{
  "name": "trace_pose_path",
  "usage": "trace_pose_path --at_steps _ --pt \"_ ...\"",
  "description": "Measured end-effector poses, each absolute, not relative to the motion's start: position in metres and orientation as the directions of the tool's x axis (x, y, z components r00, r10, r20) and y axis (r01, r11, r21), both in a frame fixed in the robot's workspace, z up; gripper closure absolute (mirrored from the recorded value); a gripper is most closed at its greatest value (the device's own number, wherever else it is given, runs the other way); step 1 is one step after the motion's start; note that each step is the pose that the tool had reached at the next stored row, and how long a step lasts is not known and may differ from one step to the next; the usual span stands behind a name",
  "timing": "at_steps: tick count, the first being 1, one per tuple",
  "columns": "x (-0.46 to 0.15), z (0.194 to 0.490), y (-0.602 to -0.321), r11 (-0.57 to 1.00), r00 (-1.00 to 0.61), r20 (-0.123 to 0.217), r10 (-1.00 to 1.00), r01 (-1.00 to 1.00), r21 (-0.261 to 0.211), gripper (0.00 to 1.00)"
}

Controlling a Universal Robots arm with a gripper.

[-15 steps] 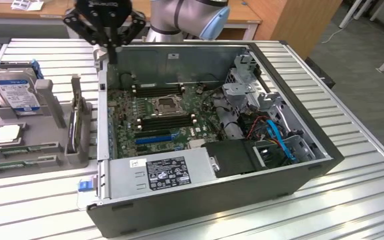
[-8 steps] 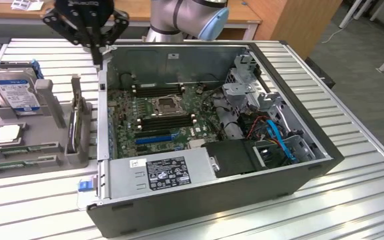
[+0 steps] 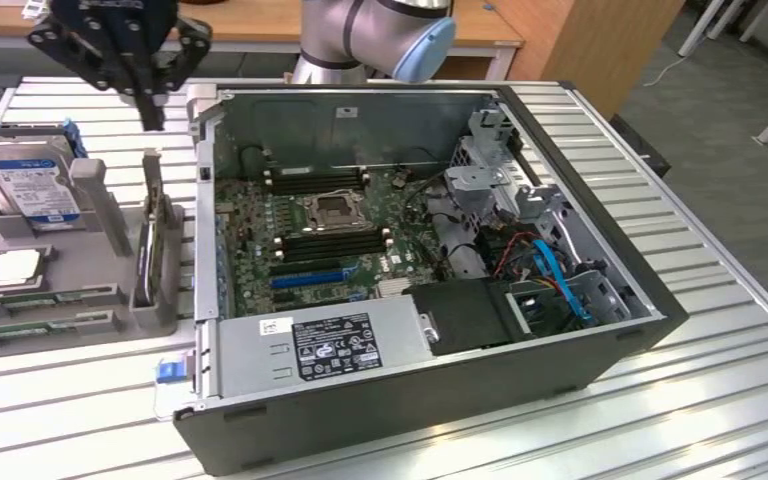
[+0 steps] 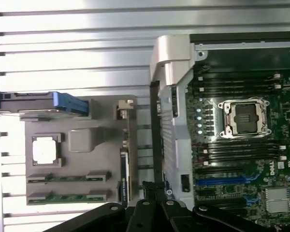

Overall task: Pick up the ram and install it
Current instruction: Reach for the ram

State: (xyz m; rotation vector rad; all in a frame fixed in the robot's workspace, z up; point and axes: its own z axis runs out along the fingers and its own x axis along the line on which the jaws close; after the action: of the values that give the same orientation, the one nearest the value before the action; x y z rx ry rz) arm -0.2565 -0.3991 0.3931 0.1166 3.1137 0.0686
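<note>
Bright light glares white off the ribbed table.

From my end the table looks like ribbed bare aluminium, and it's pretty shiny. The PC case is matt dark grey outside and dull bare sheet metal inside. The holder is matt grey plastic, smooth-ish. The hard drive has a silvery metal top with a glossy label. The ram is green circuit board, same as the motherboard. The gripper is matt black. The arm is satin grey metal with a smooth light-blue plastic cap.
</note>
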Motion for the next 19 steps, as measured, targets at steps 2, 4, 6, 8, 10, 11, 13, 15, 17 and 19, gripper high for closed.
trace_pose_path --at_steps 2,4,6,8,10,11,13,15,17,19 --pt "-0.265 0.393 -0.399 0.996 -0.997 -0.023 0.075 0.074 0.045 0.89" --pt "-0.275 0.393 -0.399 0.996 -0.997 -0.023 0.075 0.074 0.045 0.89" --pt "-0.284 0.393 -0.399 0.996 -0.997 -0.023 0.076 0.074 0.045 0.89" --pt "-0.293 0.393 -0.399 0.996 -0.997 -0.023 0.075 0.074 0.045 0.89" --pt "-0.302 0.393 -0.399 0.996 -0.997 -0.023 0.075 0.074 0.045 0.89" --pt "-0.307 0.393 -0.399 0.996 -0.997 -0.023 0.075 0.074 0.045 0.89" --pt "-0.316 0.393 -0.399 0.996 -0.997 -0.023 0.075 0.074 0.045 0.89" --pt "-0.325 0.393 -0.399 0.996 -0.997 -0.023 0.075 0.074 0.045 0.89" --pt "-0.334 0.393 -0.399 0.996 -0.997 -0.023 0.075 0.074 0.045 0.89" --pt "-0.343 0.393 -0.399 0.996 -0.997 -0.023 0.075 0.074 0.045 0.89"
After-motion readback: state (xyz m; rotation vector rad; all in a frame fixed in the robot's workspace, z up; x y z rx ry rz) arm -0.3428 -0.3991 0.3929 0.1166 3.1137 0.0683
